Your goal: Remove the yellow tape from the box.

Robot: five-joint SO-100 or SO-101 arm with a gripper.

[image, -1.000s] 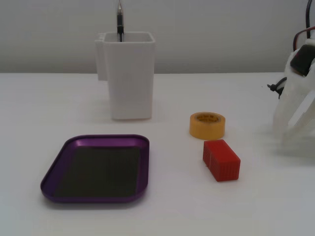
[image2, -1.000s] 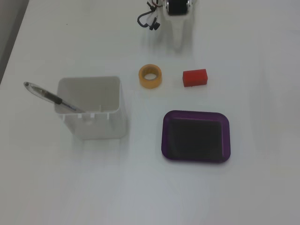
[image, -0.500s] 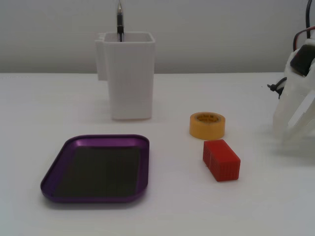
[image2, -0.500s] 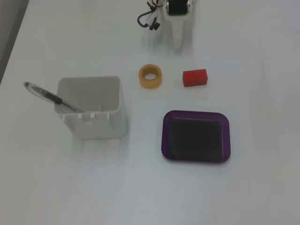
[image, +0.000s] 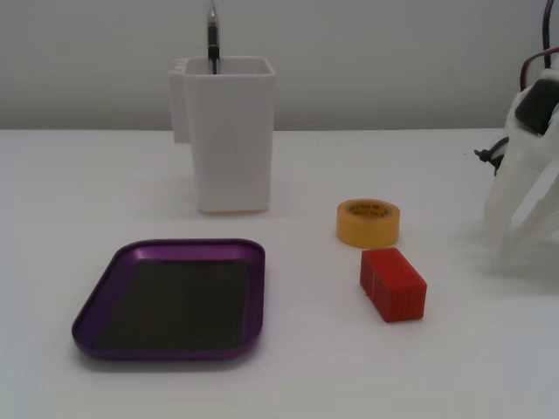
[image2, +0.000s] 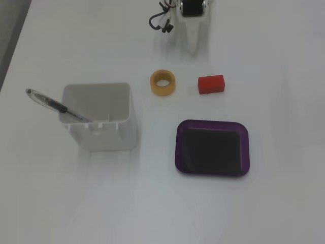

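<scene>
On the white bench, going left to right in a fixed view, I see the box (image: 166, 301) near the front edge, its dark bottom bare. Behind it stands a white container (image: 225, 131) with a pen (image: 211, 39) in it. Next comes the yellow tape (image: 368, 222), flat on the bench, outside the box and just behind a red block (image: 393, 284). At the right edge sits the gripper (image: 524, 205) (blurred; its jaws are shut).
</scene>
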